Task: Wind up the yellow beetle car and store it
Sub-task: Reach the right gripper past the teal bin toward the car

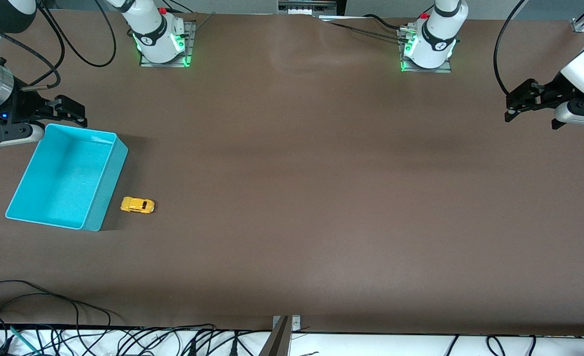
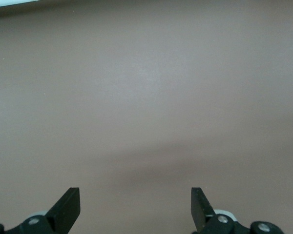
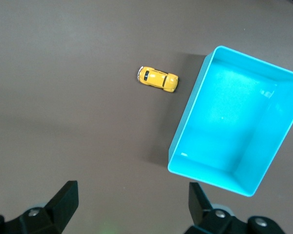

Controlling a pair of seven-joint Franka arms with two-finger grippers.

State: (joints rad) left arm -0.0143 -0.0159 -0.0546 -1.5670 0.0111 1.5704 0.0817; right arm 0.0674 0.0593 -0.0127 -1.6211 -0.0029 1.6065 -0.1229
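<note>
Car: yellow beetle car (image 1: 137,205) rests just beside the turquoise bin (image 1: 49,200), on the side toward the middle of the table.
Right tool (image 1: 76,112): spread, over the bin's corner, apart from the car.
Left tool (image 1: 514,105): spread, waiting well apart from the bin.

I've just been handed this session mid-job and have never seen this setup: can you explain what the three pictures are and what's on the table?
You are looking at two robot arms bolted along one edge of a brown table. The wide picture comes from a high camera facing them. The other two come from cameras on each arm's wrist, looking down past that arm's own claw.

The right claw hangs at the right arm's end of the table, by the farther rim of the turquoise bin. It is open and holds nothing. Its wrist picture shows the bin, which has nothing in it, and the yellow beetle car.

The car sits on the table beside the bin, untouched.

The left claw waits open at the other end; its wrist picture shows only table.
</note>
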